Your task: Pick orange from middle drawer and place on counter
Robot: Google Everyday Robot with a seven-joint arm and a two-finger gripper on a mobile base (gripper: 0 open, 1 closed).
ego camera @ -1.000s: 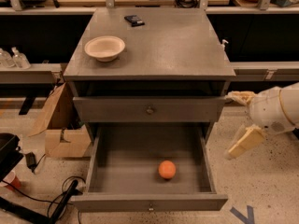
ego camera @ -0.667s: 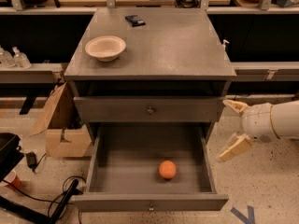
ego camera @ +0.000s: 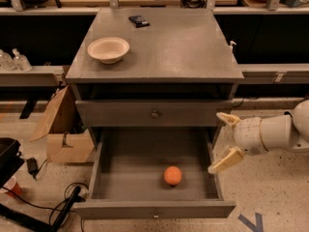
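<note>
The orange (ego camera: 172, 175) lies on the floor of the pulled-out middle drawer (ego camera: 154, 210), right of centre and toward the front. The counter (ego camera: 178, 47) is the grey top of the cabinet above it. My gripper (ego camera: 227, 141) comes in from the right on a white arm, at the drawer's right wall, above and to the right of the orange. Its two cream fingers (ego camera: 225, 161) are spread apart and hold nothing.
A cream bowl (ego camera: 108, 49) sits on the counter's left side and a small dark object (ego camera: 139, 20) at its back. A closed drawer (ego camera: 154, 114) is above the open one. A cardboard box (ego camera: 60, 129) and cables lie on the floor to the left.
My gripper has moved left, from beside the cabinet to the drawer's right wall. The orange has not moved.
</note>
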